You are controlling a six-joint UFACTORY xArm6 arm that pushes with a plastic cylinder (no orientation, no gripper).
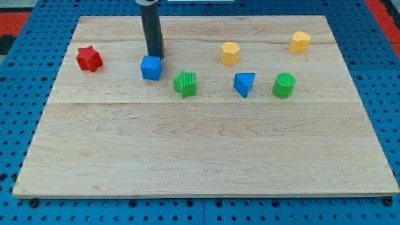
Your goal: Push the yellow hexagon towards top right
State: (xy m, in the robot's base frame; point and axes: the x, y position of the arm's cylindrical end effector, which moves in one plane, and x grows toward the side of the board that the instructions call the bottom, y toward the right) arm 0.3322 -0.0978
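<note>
The yellow hexagon [230, 53] lies on the wooden board [200, 150], right of centre near the view's top. My tip [154, 57] is well to the hexagon's left, at the upper edge of a blue cube [151, 67]. Whether it touches the cube cannot be told. A sliver of something red [163, 44] shows just behind the rod; its shape is hidden.
A second yellow block [300, 42] lies up and right of the hexagon. A blue triangle [244, 84] and a green cylinder [284, 85] lie below and right of the hexagon. A green star-like block [185, 84] lies below and left of it. A red star [89, 59] is at the far left.
</note>
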